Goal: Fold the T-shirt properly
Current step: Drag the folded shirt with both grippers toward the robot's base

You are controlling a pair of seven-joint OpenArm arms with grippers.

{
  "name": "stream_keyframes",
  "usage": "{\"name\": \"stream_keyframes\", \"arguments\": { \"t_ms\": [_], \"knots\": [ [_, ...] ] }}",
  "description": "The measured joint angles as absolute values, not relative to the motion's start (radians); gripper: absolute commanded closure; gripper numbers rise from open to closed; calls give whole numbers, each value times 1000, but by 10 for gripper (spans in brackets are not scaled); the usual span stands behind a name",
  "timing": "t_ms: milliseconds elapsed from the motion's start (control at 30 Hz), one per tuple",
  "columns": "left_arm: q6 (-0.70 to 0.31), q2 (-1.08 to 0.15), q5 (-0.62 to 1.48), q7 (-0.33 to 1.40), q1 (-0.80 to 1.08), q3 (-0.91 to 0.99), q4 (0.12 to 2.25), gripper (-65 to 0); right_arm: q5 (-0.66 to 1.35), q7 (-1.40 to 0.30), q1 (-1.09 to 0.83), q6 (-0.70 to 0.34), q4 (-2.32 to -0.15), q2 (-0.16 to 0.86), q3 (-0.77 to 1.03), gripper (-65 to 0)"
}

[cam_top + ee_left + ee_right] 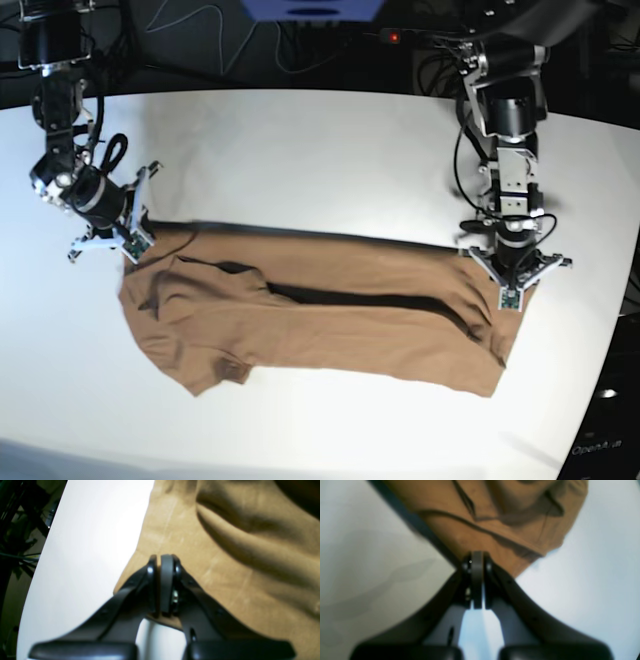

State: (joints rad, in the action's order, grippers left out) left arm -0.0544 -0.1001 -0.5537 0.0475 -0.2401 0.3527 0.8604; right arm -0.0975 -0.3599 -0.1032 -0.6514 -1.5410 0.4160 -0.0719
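Looks like mid-fold: both arms are lifting the far long edge of the T-shirt (320,320) off the white surface (300,160), the left pincer (507,293) clamped tight on one end and the right pincer (133,243) clamped tight on the other. Next move is probably carrying that edge across to the near side, both arms moving level so it lands straight. Shirt's plain tan-brown, stretched lengthwise mid-surface, creased, with a dark gap under the raised layer.
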Motion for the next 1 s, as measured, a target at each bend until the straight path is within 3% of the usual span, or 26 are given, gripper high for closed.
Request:
{"name": "stream_keyframes", "arguments": {
  "t_ms": [600, 1000],
  "knots": [
    [-45, -78, -565, 82, -168, 357, 968, -26, -97, -360, -20, -703, -1523, 398, -80, -1],
    [-35, -67, -566, 86, -167, 351, 970, -26, -98, -321, 91, -703, -1311, 374, -93, -1]
  ]
}}
